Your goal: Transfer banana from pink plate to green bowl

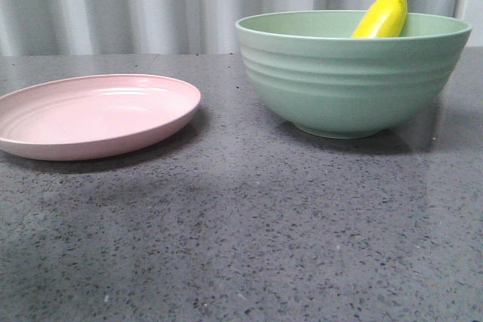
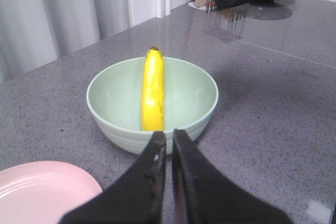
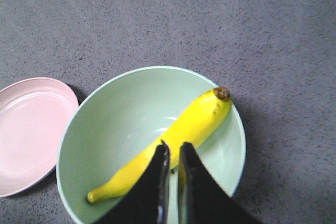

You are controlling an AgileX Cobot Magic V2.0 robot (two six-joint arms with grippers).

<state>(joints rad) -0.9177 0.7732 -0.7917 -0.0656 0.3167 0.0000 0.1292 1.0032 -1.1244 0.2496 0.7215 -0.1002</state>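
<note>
I see soft, even light from above in all three views, bright enough, with no hard glare. The pink plate [image 1: 90, 115] and the green bowl [image 1: 353, 73] drop soft dark shadows on the gray table [image 1: 241, 239], and the banana [image 3: 173, 142] has a small shine on its skin. The front view looks a bit grainy, and in the wrist views the black fingers [image 2: 152, 182] up close look blurry while the table top shows pale reflections far back.
</note>
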